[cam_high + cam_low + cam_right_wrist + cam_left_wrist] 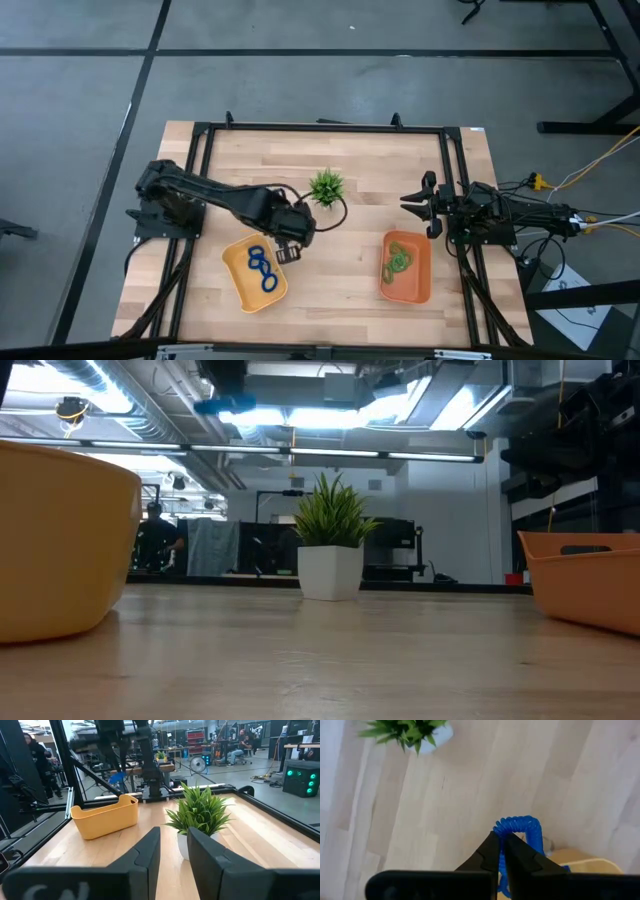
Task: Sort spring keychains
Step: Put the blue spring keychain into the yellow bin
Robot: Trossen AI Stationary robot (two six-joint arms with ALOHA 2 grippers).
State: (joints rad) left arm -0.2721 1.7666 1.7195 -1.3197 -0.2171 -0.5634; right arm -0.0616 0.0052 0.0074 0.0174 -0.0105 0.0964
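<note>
A blue spring keychain [519, 831] hangs pinched between the two dark fingers of the left gripper [288, 250]. In the left wrist view the coil pokes out past the fingertips [492, 846] as a curved loop, so it runs on in the same line as the fingers, and they are shut tight on it.

Close by the held loop, a little toward the front of the table, is the yellow tray [238, 283]. Other blue keychains [262, 267] lie in it already, linked in a short chain. The held one is still short of the tray's inner edge, so I think it has to go a bit farther in, toward the tray's middle, before the fingers let go. If it drops now it could land on the wood.

Well apart, on the other side of the table, the orange tray [418, 285] holds the green keychains [397, 259]. I see no loose keychains on the wood.

The small plant [326, 186] stands just behind the left gripper. It does not block the way to the tray.

The right gripper [421, 205] waits near the right edge, beside the orange tray, with its fingers apart and nothing in them. The left arm is much nearer the yellow tray.
</note>
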